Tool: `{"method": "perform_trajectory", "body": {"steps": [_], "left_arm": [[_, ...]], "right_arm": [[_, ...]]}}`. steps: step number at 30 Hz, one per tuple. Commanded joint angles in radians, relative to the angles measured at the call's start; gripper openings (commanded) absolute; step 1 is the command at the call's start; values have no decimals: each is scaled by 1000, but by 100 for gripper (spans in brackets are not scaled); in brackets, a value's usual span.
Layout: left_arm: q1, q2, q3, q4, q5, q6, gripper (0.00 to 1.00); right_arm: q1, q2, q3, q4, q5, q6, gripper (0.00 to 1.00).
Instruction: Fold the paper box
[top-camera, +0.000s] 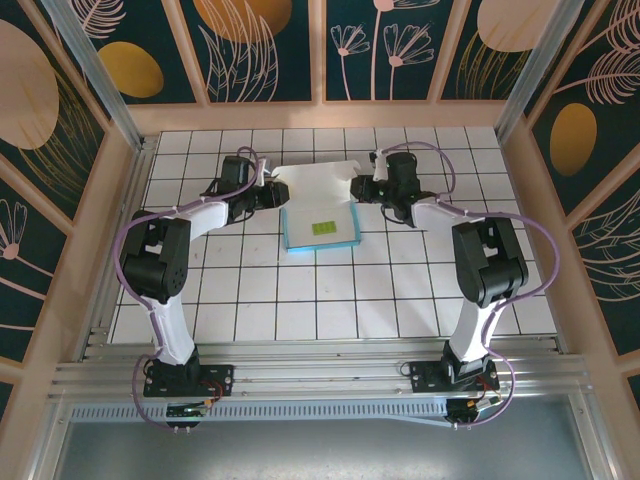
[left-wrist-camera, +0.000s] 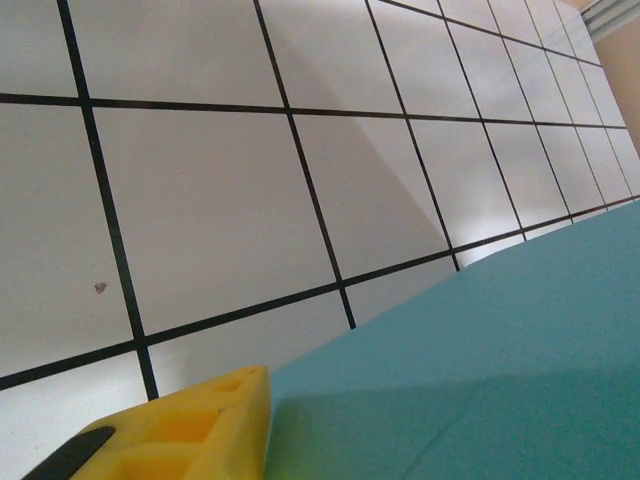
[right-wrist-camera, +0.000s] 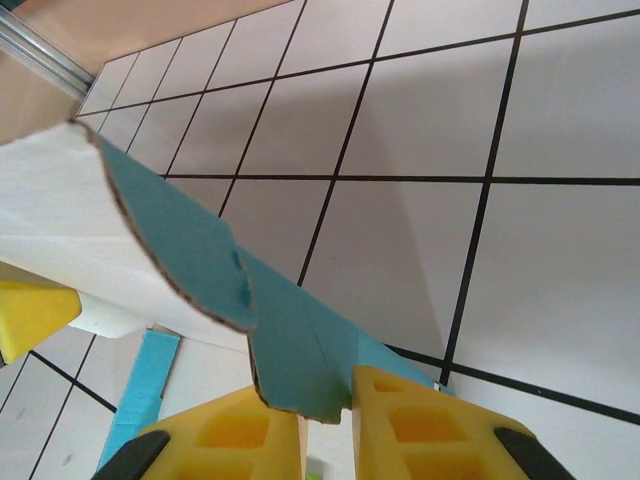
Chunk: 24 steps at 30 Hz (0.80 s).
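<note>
The paper box (top-camera: 320, 228) lies at mid-table as a shallow blue-rimmed tray. Its white lid flap (top-camera: 318, 183) stands raised along the far side. My left gripper (top-camera: 272, 190) is at the flap's left end. In the left wrist view the card's blue side (left-wrist-camera: 480, 370) lies flat against one yellow finger (left-wrist-camera: 200, 425) and hides the other. My right gripper (top-camera: 362, 188) is at the flap's right end. Its two yellow fingers (right-wrist-camera: 420, 430) are shut on a blue tab (right-wrist-camera: 300, 360) of the box.
A small yellow-green piece (top-camera: 323, 228) lies inside the tray. The white tiled table (top-camera: 300, 300) runs forward to the arm bases. A wooden frame (top-camera: 110, 200) and patterned walls close in the left, right and far sides.
</note>
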Motion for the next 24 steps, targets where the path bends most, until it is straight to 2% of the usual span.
{"method": "perform_trajectory", "body": {"steps": [1,12,15,17,20,24], "left_arm": [[0,-38,-24,29,28,-24,34],[0,-64,-78,88,63,-66,35],[0,-70,-76,52,30,-26,36],[0,-74,-62,11,13,21,37],[0,-87,-51,-14,12,63,46],[0,-118,-55,-18,2,68,57]], "right_arm": [[20,-31,-47,1,23,12,19],[56,-52,-117,69,23,55,18],[57,-60,-119,58,53,26,19],[34,-71,-110,26,40,-22,29],[-35,-79,-95,0,-64,-88,57],[-61,-70,-27,-58,-150,-238,83]]}}
